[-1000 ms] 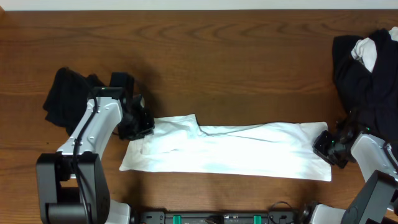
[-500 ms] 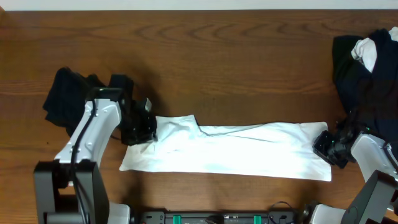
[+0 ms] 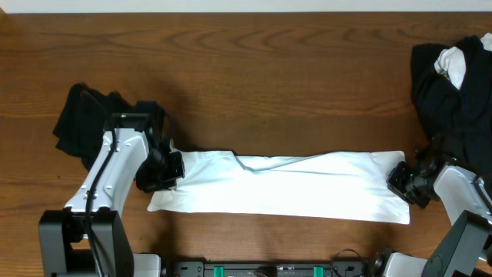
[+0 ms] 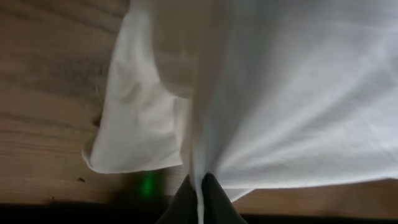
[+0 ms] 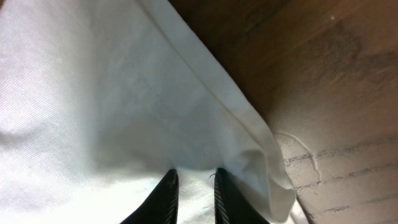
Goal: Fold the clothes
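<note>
The white T-shirt (image 3: 292,185) lies as a long folded strip across the near part of the table. My left gripper (image 3: 165,165) is at its left end, shut on a pinch of the white fabric (image 4: 200,186), which drapes away from the jaws in the left wrist view. My right gripper (image 3: 403,181) is at the shirt's right end, and white fabric (image 5: 193,180) sits between its fingers next to the hem. The shirt's print is hidden.
A black garment (image 3: 81,123) lies crumpled at the left, just behind my left arm. A pile of black clothes (image 3: 453,108) with a white piece (image 3: 453,65) on it sits at the far right. The table's front edge is close below the shirt.
My left gripper has moved toward the front left with the shirt's left end in it. The raised flap near the shirt's top edge has flattened. The right gripper has not moved.
</note>
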